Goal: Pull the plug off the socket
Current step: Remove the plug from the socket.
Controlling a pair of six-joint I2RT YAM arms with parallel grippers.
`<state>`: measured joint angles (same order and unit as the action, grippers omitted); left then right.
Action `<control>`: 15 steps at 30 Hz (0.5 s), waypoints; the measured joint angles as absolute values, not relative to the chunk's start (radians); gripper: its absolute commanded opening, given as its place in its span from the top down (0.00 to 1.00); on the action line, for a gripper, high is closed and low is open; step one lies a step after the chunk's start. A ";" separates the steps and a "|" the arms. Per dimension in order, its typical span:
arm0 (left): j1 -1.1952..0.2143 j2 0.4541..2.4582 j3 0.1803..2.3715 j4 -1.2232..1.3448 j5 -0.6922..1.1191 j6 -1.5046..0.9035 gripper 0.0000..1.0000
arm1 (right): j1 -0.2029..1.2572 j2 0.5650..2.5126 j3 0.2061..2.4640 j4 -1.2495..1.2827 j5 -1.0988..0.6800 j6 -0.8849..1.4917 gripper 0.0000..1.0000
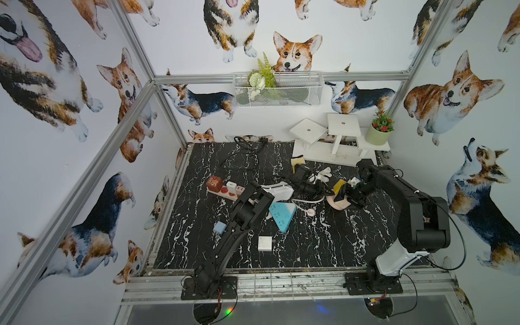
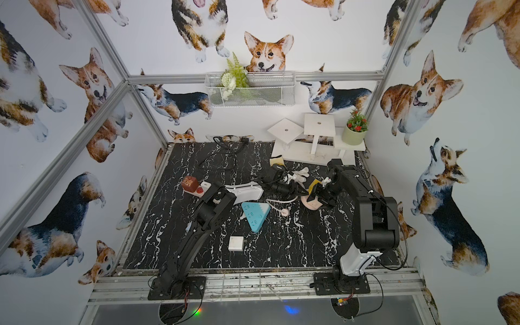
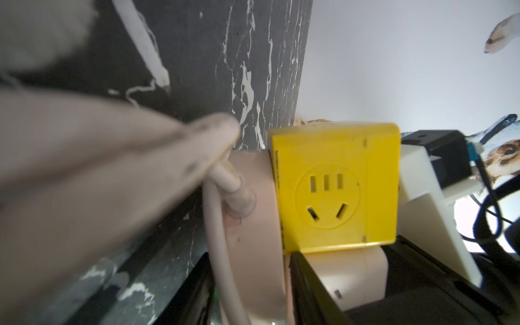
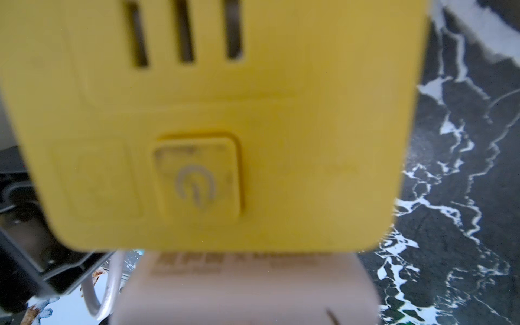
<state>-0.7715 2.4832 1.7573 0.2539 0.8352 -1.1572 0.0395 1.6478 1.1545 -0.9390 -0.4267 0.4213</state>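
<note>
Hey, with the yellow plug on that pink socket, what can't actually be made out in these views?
Plug pins: hidden in both wrist views, where the body of the yellow plug covers its joint with the pink socket.
Socket print: blurred in the right wrist view, too close.
Left wrist view: a blurred pale shape blocks one side.
White cable: cut off by that view's edge.

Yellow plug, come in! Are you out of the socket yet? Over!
Yellow plug not out, seated on pink socket. Right gripper at plug, left gripper at socket, grips unclear. White cable comes off socket.
</note>
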 measured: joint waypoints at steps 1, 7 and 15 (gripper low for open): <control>-0.772 2.487 1.753 0.268 0.836 -1.182 0.85 | 0.039 1.647 1.151 -0.934 -0.427 0.421 1.00; -0.773 2.474 1.775 0.193 0.814 -1.123 1.00 | 0.012 1.639 1.159 -0.952 -0.441 0.412 1.00; -0.782 2.448 1.846 0.045 0.757 -0.986 1.00 | -0.051 1.617 1.215 -1.036 -0.505 0.374 1.00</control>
<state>-0.7818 2.4481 1.8458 0.0448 0.7574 -0.9855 -0.0505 1.6169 1.2152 -1.0355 -0.5049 0.3740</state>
